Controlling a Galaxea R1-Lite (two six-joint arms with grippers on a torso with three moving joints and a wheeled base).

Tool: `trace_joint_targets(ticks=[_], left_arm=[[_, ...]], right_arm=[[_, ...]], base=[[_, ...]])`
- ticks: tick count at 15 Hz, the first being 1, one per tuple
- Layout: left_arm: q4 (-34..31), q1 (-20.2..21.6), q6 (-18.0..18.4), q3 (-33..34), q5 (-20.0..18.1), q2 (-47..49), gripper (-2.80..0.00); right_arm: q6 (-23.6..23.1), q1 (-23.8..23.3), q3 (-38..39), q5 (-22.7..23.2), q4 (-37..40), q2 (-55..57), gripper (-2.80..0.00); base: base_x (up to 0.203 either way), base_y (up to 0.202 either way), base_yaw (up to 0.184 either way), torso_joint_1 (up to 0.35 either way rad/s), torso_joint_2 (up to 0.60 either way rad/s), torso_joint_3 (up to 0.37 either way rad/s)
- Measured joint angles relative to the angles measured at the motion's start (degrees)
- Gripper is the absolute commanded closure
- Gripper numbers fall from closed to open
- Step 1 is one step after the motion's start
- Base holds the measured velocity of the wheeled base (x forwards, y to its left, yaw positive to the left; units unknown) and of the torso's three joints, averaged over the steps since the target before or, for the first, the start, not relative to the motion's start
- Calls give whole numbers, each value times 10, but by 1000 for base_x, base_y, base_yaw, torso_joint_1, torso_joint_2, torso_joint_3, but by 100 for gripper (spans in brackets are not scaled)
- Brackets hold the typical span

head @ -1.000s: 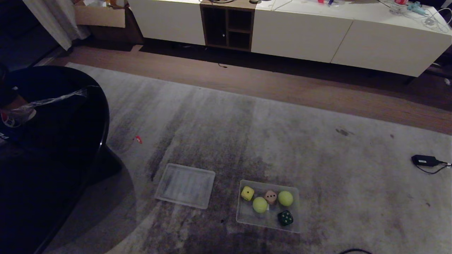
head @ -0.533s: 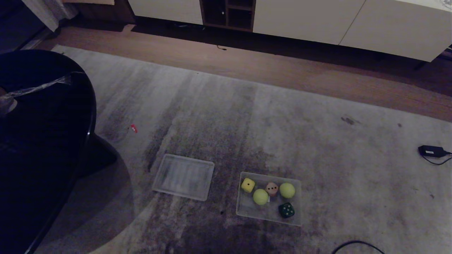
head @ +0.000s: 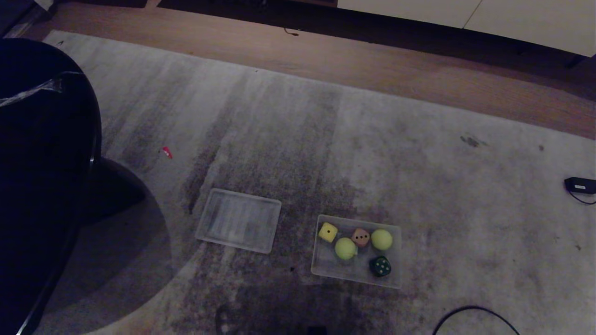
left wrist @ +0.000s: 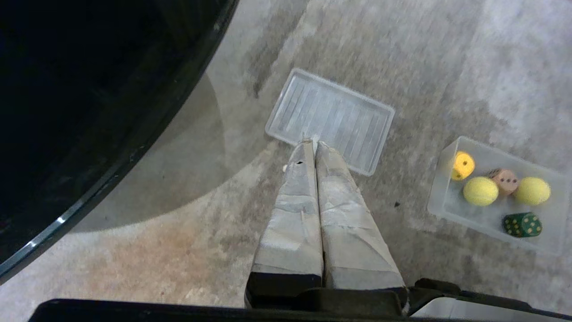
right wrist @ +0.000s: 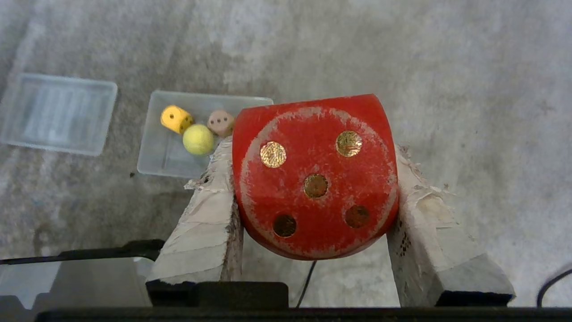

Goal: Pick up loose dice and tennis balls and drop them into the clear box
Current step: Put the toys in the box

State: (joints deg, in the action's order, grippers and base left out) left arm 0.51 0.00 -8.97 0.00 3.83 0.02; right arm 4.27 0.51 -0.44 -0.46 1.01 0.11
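The jaws of the right gripper (right wrist: 313,147) are clamped on a red die (right wrist: 315,179), five pips toward the wrist camera, carried high above the rug (head: 419,186), likely for dropping into the box (head: 326,270). The left gripper (left wrist: 311,144) hangs idle, jaws pressed together, above the lid (left wrist: 330,118). The box sits on the rug beside the lid and holds a yellow die (head: 328,231), beige die (head: 361,237), green die (head: 380,266) and two balls (head: 345,248)
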Motion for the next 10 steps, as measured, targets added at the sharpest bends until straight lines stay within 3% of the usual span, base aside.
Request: trace_joint_targets(ticks=[10], left_arm=[[0, 0, 2, 0, 0, 0, 0]], right_arm=[[-4, 0, 0, 0, 0, 0, 0]], base=[[0, 0, 0, 2, 4, -166]])
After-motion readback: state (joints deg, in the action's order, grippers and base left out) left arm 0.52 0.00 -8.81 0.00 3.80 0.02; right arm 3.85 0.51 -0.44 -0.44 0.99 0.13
